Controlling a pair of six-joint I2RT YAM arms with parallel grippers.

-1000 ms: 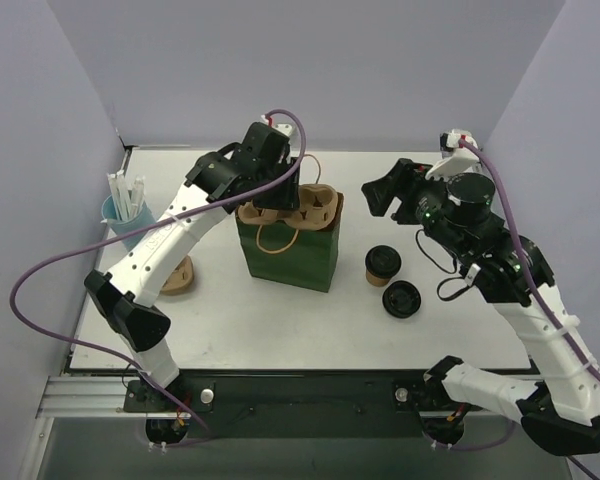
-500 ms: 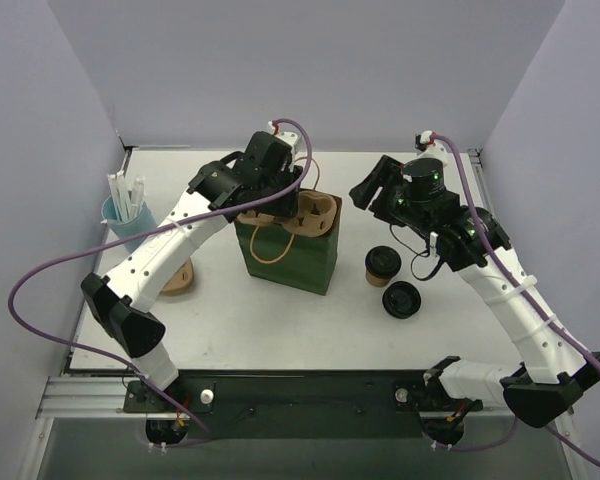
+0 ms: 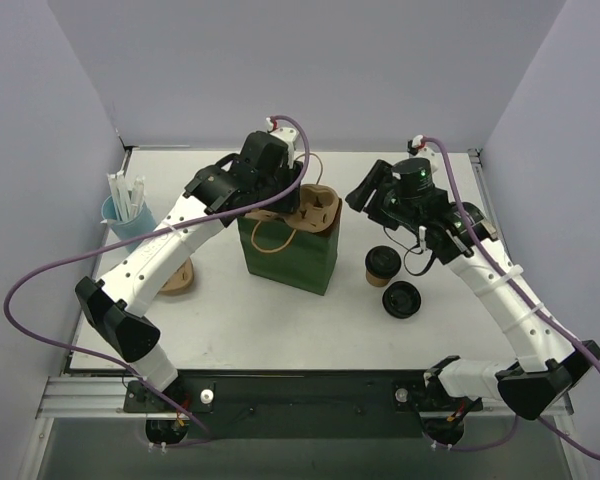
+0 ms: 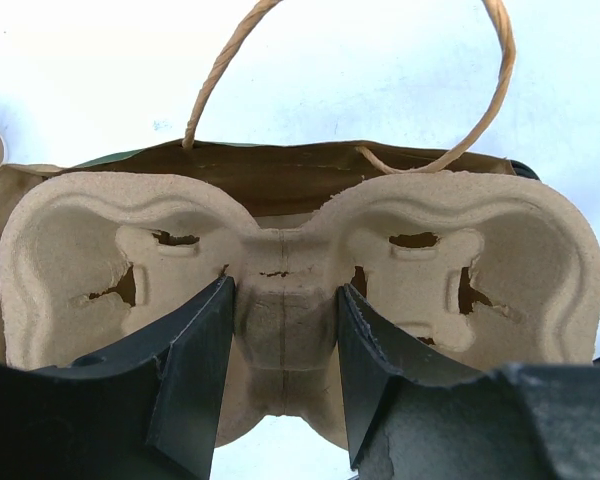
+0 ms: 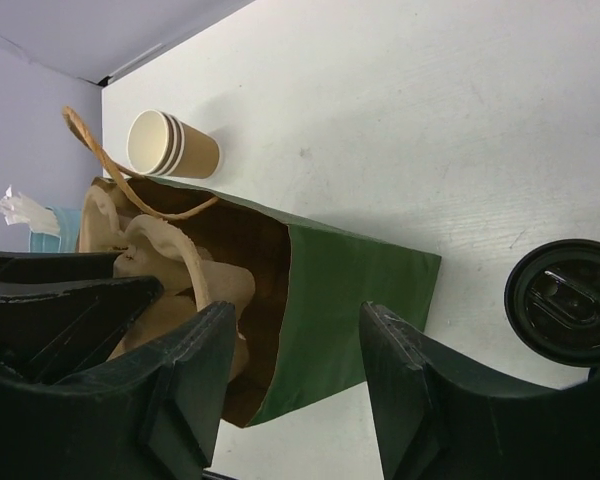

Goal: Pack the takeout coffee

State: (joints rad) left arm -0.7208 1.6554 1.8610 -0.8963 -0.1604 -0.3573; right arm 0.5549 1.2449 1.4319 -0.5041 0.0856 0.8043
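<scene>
Key relation: the small brown kraft paper cup with round black plastic lid (image 3: pixel 382 264) stands upright on the white surface (image 3: pixel 280 335), just right of the green paper bag (image 3: pixel 292 258), long axis vertical. It lies below the right end effector (image 3: pixel 361 196) and toward the arm bases from it, so the right arm is clearly nearer.

Right end effector: fingers apart, nothing between them, hovering by the bag's upper right edge.

Left end effector (image 4: pixel 283 300): clamped on the centre ridge of the beige moulded pulp cup carrier (image 4: pixel 80 240) at the bag mouth, so left is occupied.

My call: right takes the cup with a side grasp.

Room: a loose black plastic lid (image 3: pixel 402 299) sits just beside the cup on the near side, and the bag wall is close on the left. Tight but workable.
</scene>
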